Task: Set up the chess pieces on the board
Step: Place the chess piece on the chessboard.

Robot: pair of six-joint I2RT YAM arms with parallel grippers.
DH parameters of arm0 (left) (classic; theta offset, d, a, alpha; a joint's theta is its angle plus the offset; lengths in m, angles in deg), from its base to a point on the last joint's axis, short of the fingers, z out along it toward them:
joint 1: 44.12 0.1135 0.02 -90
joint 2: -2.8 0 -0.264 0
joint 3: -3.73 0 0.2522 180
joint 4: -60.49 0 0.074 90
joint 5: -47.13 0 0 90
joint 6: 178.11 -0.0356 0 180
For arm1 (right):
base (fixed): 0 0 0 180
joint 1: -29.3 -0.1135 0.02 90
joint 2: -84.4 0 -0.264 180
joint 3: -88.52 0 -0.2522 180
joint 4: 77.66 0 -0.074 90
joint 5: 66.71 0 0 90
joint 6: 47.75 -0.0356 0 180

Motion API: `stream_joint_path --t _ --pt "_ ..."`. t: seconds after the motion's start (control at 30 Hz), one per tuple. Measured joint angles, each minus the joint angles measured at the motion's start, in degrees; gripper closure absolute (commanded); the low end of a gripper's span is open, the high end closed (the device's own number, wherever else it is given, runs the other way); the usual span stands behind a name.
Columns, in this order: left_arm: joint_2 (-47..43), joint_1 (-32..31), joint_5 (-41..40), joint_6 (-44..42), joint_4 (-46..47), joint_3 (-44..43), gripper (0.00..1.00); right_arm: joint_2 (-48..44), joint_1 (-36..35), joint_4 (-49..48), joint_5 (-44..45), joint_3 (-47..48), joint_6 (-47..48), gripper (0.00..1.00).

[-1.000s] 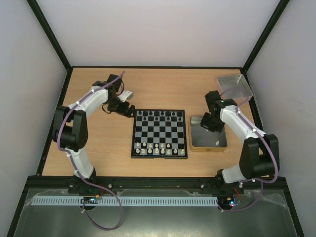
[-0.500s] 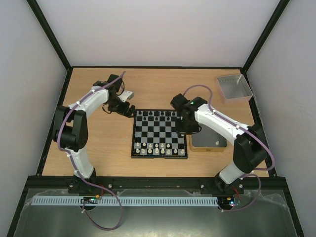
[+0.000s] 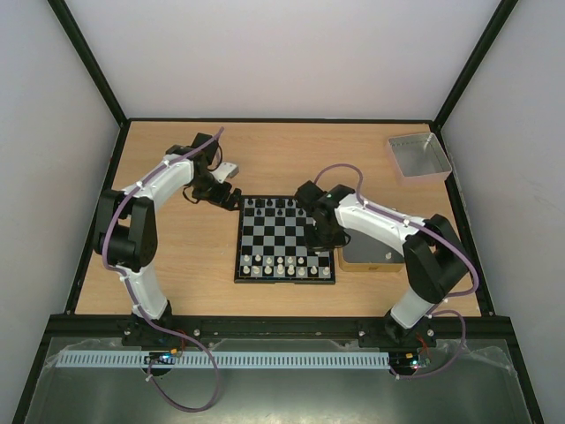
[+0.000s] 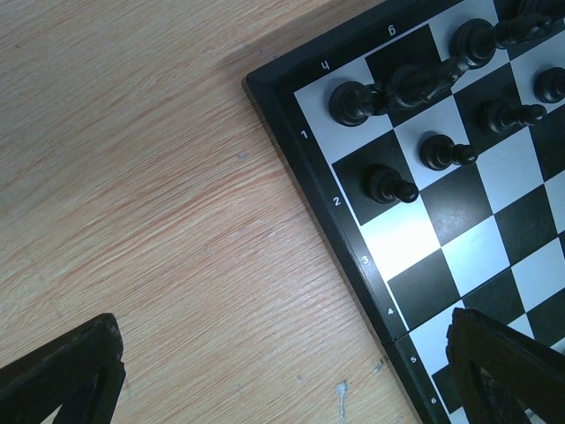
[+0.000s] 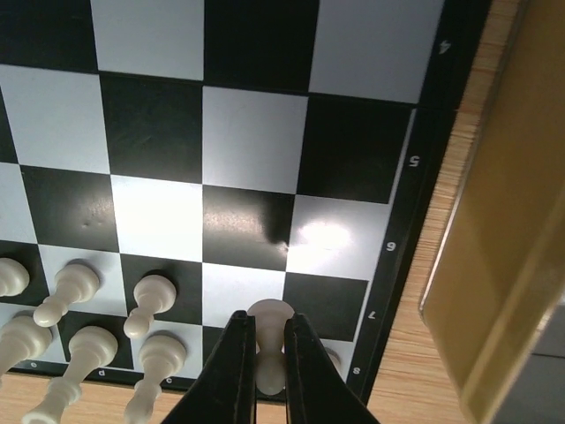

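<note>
The board [image 3: 239,238] lies mid-table, with black chess pieces [image 3: 279,205] on its far rows and cream-white ones [image 3: 279,265] on its near rows. My right gripper [image 3: 323,231] hangs over the board's near right part. In the right wrist view it [image 5: 267,320] is shut on a cream-white pawn [image 5: 270,311], just above the squares by the rim [image 5: 402,231]. Other white pieces [image 5: 78,283] stand to its left. My left gripper [image 3: 226,191] stays open over bare wood at the board's far left corner, its fingers [image 4: 64,380] wide apart beside the rim [image 4: 351,252] and black pawns [image 4: 388,185].
A tan-rimmed grey tray [image 3: 375,261] sits right of the board, partly under my right arm; its edge [image 5: 494,265] is close beside the gripper. A clear grey bin [image 3: 418,155] stands at the back right corner. Walls enclose the table.
My right arm has swung left from over the tray to above the board's right side, jaws staying shut. The left arm has not moved.
</note>
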Motion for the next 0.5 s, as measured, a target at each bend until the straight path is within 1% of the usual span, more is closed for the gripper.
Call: stream_joint_path --t 0.3,0.5 --pt "0.0 0.0 -0.2 0.0 0.0 0.1 0.01 0.5 -3.5 -5.7 -0.3 -4.5 -0.1 0.96" --pt "0.0 0.0 -0.2 0.0 0.0 0.1 0.01 1.1 -4.8 -7.3 -0.2 -5.6 -1.1 0.96"
